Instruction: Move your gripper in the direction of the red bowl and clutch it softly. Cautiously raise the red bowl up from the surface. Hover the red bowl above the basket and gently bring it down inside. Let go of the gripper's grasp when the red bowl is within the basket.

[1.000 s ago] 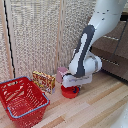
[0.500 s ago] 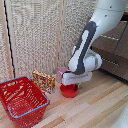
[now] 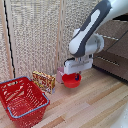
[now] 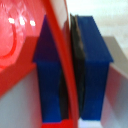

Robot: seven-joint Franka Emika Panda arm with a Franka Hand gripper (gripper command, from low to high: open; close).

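My gripper [image 3: 75,73] is shut on the rim of the small red bowl [image 3: 72,80] and holds it just above the wooden floor. In the wrist view the bowl's thin red rim [image 4: 69,85] runs between my two blue fingers [image 4: 50,75], with the bowl's inside [image 4: 17,35] to one side. The red lattice basket [image 3: 30,113] with its blue-grey rim stands on the floor at the exterior view's lower left, well apart from the bowl.
A small orange-yellow box [image 3: 44,80] stands by the screen wall between basket and bowl. A pinkish cup [image 3: 60,75] sits right behind the bowl. A woven screen [image 3: 40,35] forms the back; dark furniture [image 3: 112,50] is at the exterior view's right.
The arm has risen and the bowl, held in the gripper, has come up a little from the floor.
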